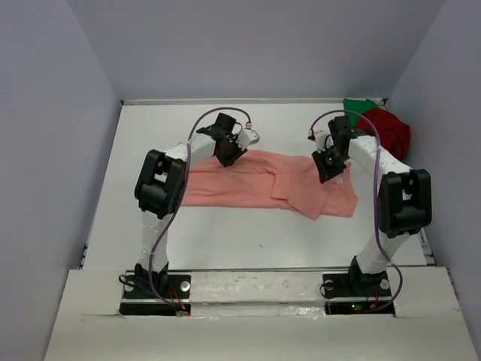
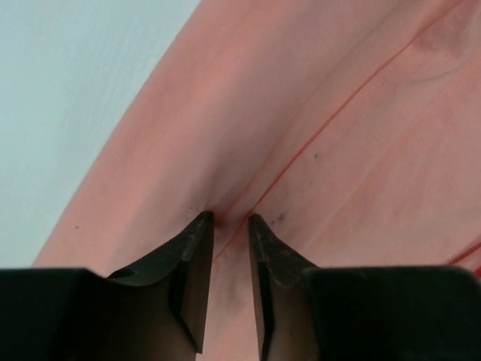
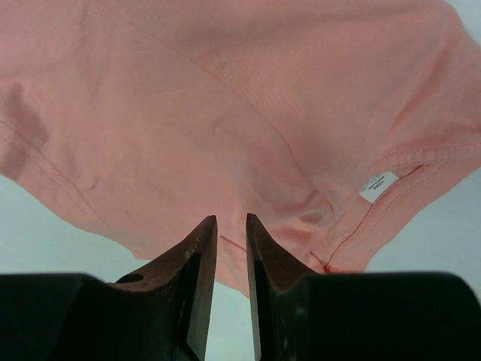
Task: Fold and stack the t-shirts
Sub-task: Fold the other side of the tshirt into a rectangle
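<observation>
1. salmon-pink t-shirt [image 1: 263, 184] lies spread crosswise in the middle of the white table [image 1: 248, 241]. it is partly folded, with its right end doubled into a thicker flap. a white neck label [image 3: 377, 186] shows in the right wrist view.
2. left gripper [image 1: 228, 156] sits on the shirt's far edge, toward its left end. its fingers are drawn almost together on a raised ridge of cloth, and creases run into the tips, so it looks to be pinching the shirt.
3. right gripper [image 1: 329, 169] hovers above the cloth, toward the shirt's right end. it is likewise nearly closed but with no cloth at the tips, which i read as no grip on the shirt.
4. the only likely hold is the left one, on the far edge. it probably serves to bring that edge over.
5. dark red t-shirt [image 1: 391, 131] and green t-shirt [image 1: 359, 106] lie bunched and touching beyond the salmon shirt's right end. they are likely parked there, waiting their turn.
6. the tabletop is matte and smooth. plain pale violet-grey walls [image 1: 45, 150] close in beyond and to both sides of the shirt.
</observation>
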### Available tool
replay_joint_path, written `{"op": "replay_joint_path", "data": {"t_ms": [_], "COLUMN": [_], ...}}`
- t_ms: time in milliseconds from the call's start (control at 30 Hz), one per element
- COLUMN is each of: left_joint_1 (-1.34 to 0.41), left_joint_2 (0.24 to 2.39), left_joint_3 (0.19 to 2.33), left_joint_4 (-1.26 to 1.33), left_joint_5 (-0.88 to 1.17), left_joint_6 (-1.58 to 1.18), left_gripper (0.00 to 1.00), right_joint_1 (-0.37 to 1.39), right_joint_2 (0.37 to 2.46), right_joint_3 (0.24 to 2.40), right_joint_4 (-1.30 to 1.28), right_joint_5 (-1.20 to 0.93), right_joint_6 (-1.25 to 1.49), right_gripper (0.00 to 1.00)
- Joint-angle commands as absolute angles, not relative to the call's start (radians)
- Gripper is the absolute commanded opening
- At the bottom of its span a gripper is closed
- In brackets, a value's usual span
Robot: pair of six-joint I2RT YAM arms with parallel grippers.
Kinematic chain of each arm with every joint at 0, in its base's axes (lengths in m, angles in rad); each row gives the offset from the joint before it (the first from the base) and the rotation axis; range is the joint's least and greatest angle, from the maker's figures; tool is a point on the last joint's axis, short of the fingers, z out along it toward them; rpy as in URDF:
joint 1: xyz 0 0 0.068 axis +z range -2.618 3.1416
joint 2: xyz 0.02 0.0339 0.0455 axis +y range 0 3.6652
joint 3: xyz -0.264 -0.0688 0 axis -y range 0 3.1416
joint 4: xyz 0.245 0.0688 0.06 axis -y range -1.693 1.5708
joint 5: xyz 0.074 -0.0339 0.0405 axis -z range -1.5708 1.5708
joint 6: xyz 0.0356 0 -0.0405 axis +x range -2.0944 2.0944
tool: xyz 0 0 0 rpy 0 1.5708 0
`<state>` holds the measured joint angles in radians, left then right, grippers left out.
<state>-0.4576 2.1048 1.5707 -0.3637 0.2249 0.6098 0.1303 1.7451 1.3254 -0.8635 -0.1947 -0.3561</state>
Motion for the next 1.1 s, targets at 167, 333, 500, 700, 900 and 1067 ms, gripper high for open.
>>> {"op": "replay_joint_path", "data": {"t_ms": [167, 333, 500, 700, 900, 1067], "left_joint_1": [-0.474, -0.479, -0.480, -0.491, -0.495, -0.495], "left_joint_2": [2.095, 2.086, 2.066, 2.019, 1.954, 1.928], "left_joint_3": [1.615, 1.615, 1.611, 1.602, 1.568, 1.548], "left_joint_4": [-0.377, -0.390, -0.402, -0.446, -0.477, -0.485], "left_joint_5": [0.210, 0.199, 0.192, 0.195, 0.190, 0.173], "left_joint_6": [0.624, 0.630, 0.634, 0.649, 0.664, 0.670], "left_gripper": [0.10, 0.00, 0.00, 0.00, 0.00, 0.00], "right_joint_1": [0.124, 0.124, 0.124, 0.124, 0.124, 0.124], "right_joint_2": [1.761, 1.764, 1.767, 1.773, 1.778, 1.778], "right_joint_3": [1.353, 1.358, 1.362, 1.370, 1.381, 1.387], "right_joint_4": [-0.874, -0.882, -0.885, -0.890, -0.900, -0.907], "right_joint_5": [-0.215, -0.218, -0.221, -0.221, -0.227, -0.232], "right_joint_6": [-0.368, -0.367, -0.368, -0.367, -0.368, -0.367], "right_gripper": [0.24, 0.21, 0.20, 0.17, 0.15, 0.14]}}
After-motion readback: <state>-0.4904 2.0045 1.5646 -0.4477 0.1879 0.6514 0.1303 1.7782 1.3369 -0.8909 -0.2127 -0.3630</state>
